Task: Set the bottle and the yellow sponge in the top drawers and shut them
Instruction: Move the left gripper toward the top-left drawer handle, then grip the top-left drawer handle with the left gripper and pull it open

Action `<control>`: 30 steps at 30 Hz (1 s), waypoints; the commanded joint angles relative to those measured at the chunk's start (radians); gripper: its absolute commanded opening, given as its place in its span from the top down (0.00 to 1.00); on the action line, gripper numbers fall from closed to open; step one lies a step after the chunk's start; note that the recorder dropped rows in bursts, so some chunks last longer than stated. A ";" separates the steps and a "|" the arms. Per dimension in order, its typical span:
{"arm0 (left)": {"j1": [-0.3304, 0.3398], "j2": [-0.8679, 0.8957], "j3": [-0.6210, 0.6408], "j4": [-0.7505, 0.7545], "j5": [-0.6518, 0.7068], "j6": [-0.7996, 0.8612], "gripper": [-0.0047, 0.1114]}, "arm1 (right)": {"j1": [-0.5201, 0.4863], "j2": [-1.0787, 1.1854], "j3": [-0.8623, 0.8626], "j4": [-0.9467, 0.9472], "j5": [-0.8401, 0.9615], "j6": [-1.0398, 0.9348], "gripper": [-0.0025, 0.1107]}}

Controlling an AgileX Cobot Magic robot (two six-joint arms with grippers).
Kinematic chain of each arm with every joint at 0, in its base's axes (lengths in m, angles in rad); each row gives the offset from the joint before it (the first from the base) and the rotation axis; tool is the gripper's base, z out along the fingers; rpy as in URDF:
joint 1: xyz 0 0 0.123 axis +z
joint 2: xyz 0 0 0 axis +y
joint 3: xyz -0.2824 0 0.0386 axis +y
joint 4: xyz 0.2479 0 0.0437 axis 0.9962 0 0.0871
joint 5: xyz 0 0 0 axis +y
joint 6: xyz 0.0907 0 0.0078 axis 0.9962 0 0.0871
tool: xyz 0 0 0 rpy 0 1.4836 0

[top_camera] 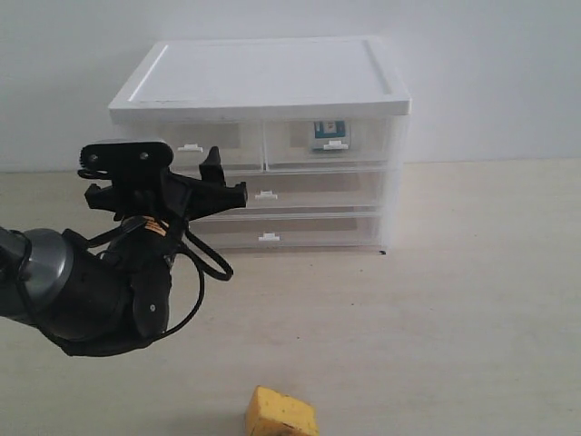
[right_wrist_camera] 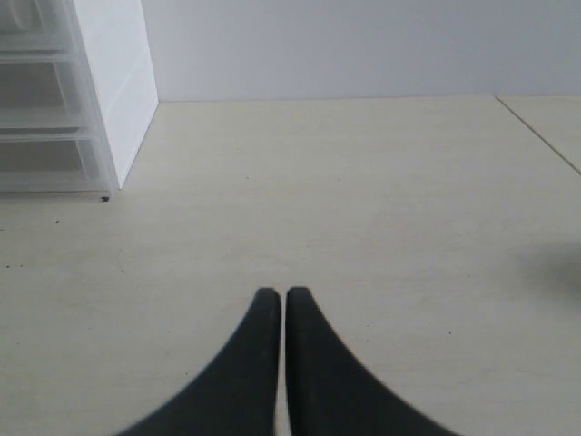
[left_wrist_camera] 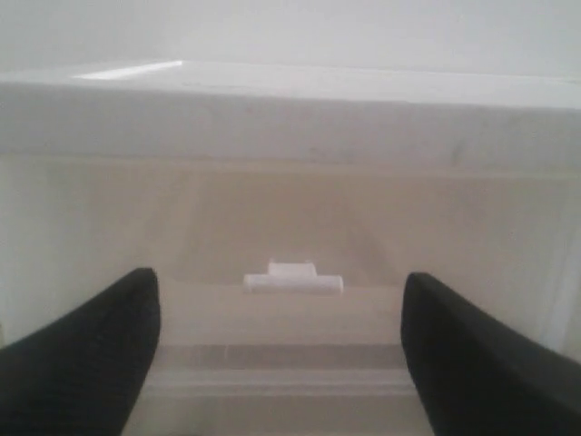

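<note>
Facing the top drawers [top_camera: 222,150], left gripper [left_wrist_camera: 279,275] gapes wide while right gripper [right_wrist_camera: 276,292], pressed together, overlooks open table [right_wrist_camera: 363,182].

- The white-topped clear plastic drawer cabinet [top_camera: 263,73] stands on the pale wooden table [top_camera: 472,272], with its back to the wall [top_camera: 490,73].
- Its two small clear plastic top drawers [top_camera: 218,145] sit side by side above two full-width drawers [top_camera: 309,195].
- The small white-capped bottle with a teal label [top_camera: 329,133] is inside the right one.
- The black left gripper [top_camera: 225,180] is just in front of the left one, whose white clip handle [left_wrist_camera: 292,277] lies between its spread fingers.
- The orange-yellow wedge of sponge [top_camera: 282,413] lies on the table well in front of the cabinet.
- The black right gripper [right_wrist_camera: 283,295] is over the table, apart from the cabinet.
</note>
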 commanded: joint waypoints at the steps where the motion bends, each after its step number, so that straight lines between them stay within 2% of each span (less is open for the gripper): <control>1: 0.011 0.002 -0.008 -0.008 -0.010 0.012 0.36 | 0.001 -0.006 0.004 -0.007 -0.008 -0.005 0.98; 5: 0.011 0.002 -0.009 -0.006 -0.010 0.012 0.40 | 0.001 -0.006 0.004 -0.007 -0.008 -0.005 0.98; 10: 0.024 0.002 -0.023 0.001 -0.010 0.012 0.60 | 0.001 -0.006 0.004 -0.007 -0.008 -0.005 0.98; 13: 0.036 0.002 -0.037 0.003 -0.010 0.013 0.66 | 0.001 -0.006 0.004 -0.007 -0.008 -0.005 0.98; 16: 0.038 0.002 -0.037 0.006 -0.010 0.016 0.90 | 0.001 -0.006 0.004 -0.007 -0.008 -0.005 0.98; 23: 0.036 0.001 -0.012 0.021 -0.010 0.024 0.92 | 0.001 -0.006 0.004 -0.007 -0.008 -0.005 0.98; 30: 0.024 -0.082 0.126 0.024 -0.010 -0.005 0.92 | 0.001 -0.006 0.004 -0.007 -0.008 -0.005 0.98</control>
